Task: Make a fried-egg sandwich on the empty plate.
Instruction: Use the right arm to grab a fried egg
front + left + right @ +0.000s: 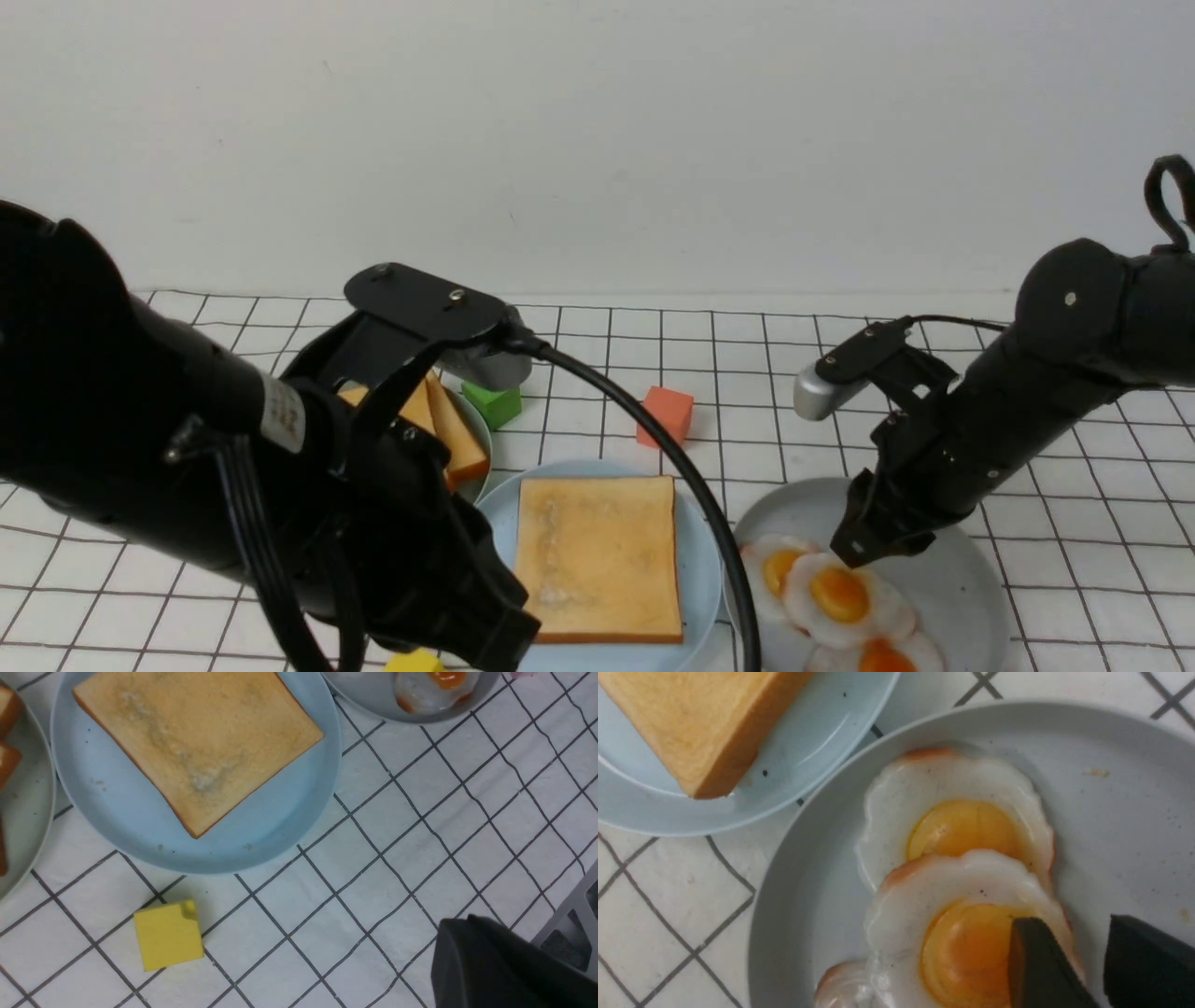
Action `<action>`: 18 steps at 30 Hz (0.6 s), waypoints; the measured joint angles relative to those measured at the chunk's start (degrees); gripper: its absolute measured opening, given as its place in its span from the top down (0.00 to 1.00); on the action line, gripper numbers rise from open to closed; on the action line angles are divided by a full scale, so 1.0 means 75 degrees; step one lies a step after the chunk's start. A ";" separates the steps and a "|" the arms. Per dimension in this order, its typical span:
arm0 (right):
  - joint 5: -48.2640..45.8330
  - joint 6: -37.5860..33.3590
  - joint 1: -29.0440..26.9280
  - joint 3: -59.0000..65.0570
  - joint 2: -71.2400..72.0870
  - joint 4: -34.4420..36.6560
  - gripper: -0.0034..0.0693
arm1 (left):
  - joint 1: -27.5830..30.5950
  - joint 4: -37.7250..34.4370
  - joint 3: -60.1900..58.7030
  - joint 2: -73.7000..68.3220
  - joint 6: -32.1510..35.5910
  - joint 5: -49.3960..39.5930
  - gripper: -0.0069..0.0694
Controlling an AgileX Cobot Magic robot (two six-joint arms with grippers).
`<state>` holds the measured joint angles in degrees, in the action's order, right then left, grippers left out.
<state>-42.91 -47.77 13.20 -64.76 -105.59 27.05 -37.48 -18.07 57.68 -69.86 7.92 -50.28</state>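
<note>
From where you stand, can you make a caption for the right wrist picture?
Open gripper over fried eggs, toast waiting next door.

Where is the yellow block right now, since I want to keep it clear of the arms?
In the left wrist view, the yellow block sits on the tablecloth, just beside the light blue plate.

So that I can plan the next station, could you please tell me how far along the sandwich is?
The first toast slice lies on the light blue plate, no egg on it. Nothing is gripped: the right tool is parted over the overlapping fried eggs; the left is shut and empty. Adding an egg, then a second slice, remains.
</note>
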 joint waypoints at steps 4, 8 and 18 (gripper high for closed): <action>0.0060 -0.0020 -0.0010 -0.0033 -0.0285 0.0107 0.62 | 0.0000 0.0000 0.0000 0.0000 0.0000 0.0000 0.93; -0.0019 -0.0020 -0.0010 -0.0085 -0.0371 0.0177 0.69 | 0.0000 0.0006 -0.0006 0.0000 0.0000 0.0000 0.93; -0.0137 -0.0020 -0.0010 -0.0085 -0.0378 0.0285 0.97 | 0.0000 0.0006 -0.0009 0.0000 0.0000 0.0000 0.93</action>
<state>-43.93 -47.92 13.13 -65.40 -108.43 29.19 -37.48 -18.02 57.62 -69.86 7.92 -50.28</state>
